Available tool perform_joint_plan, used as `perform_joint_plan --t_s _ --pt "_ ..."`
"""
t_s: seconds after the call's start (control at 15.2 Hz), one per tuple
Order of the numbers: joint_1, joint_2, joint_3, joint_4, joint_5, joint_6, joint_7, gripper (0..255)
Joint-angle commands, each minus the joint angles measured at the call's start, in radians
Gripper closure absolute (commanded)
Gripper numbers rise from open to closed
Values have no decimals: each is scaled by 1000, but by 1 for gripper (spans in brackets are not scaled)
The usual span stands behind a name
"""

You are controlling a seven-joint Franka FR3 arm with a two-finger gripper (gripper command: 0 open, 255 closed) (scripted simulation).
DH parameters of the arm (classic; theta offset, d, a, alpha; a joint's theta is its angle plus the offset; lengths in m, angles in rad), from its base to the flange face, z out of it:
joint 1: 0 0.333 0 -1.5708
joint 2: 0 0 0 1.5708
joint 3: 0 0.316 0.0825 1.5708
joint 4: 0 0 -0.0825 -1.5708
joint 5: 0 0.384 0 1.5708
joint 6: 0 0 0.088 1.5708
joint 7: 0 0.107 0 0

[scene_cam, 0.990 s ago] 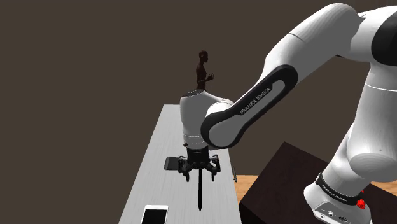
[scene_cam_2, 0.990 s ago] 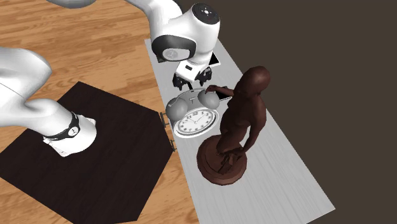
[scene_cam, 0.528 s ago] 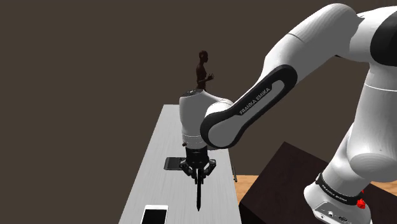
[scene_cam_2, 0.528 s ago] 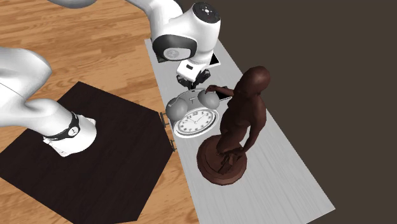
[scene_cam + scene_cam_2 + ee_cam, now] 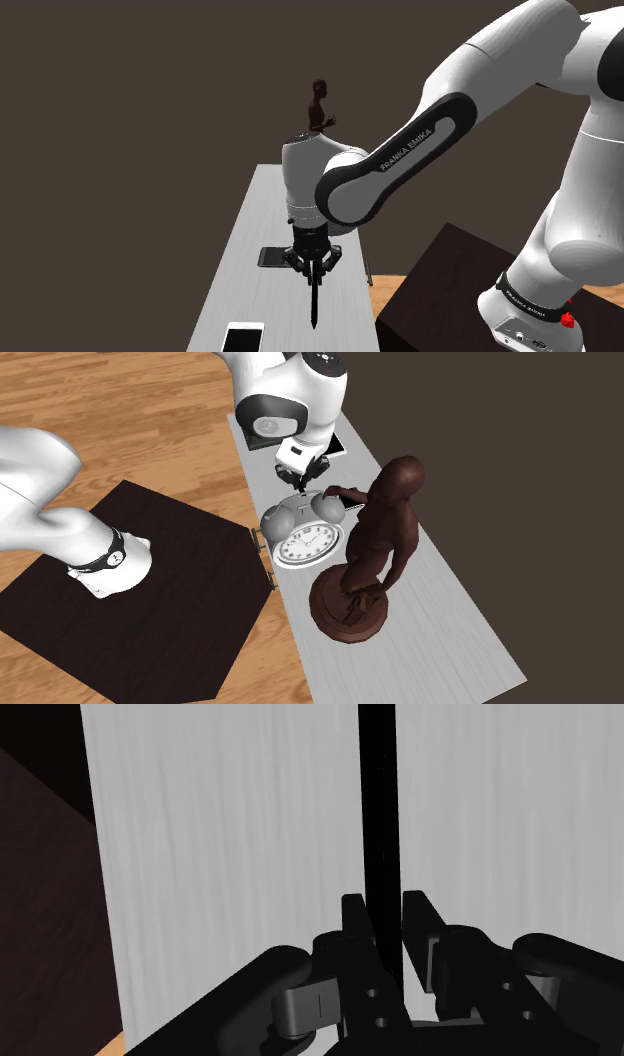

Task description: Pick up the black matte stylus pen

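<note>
Change since the earlier frames: the black fingers [image 5: 352,916], standing apart a second ago, are now being shown drawn in against the stylus pen [image 5: 314,305]. The white wrist housing is being carried slightly higher in the shoulder view. The pen's free tip is being seen at about the same spot over the table [image 5: 250,240], so a clear lift cannot be confirmed.

Item, gripper [image 5: 314,268]: being held nose-down over the pale grey table. In the wrist view its fingers are being pressed to either side of the pen's shaft, with no gap being made out.

Item, stylus pen [image 5: 378,804]: thin, black, straight. It is being clasped at its far end. Its long axis is being kept along the table's length, running from the gripper [image 5: 382,919] toward the shoulder camera and crosswise to the fingers' line of closure. Nearly all of its length is being left projecting to one side of the hold.

Governing relation: the pen is lying directly between the fingers, not offset, so a straight rise is being judged the coming move. Since the hold is at an end and not mid-shaft, drooping or pivoting of the free end is being judged the risk.

Nearby: a white flat slab [image 5: 243,337] beside the pen's free tip; a dark flat item [image 5: 268,257] beside the gripper; an alarm clock [image 5: 308,537] and a brown figurine [image 5: 375,552] on the gripper's other side, away from the free tip
</note>
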Motion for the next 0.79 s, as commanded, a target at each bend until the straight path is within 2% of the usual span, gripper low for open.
perform_joint_plan --t_s 0.0,0.59,0.73 --pt "-6 -24 4 6 14 -27 -7 255" --pt "-20 -107 11 53 59 -146 -24 255" --pt "-20 -108 11 54 60 -148 -25 255"
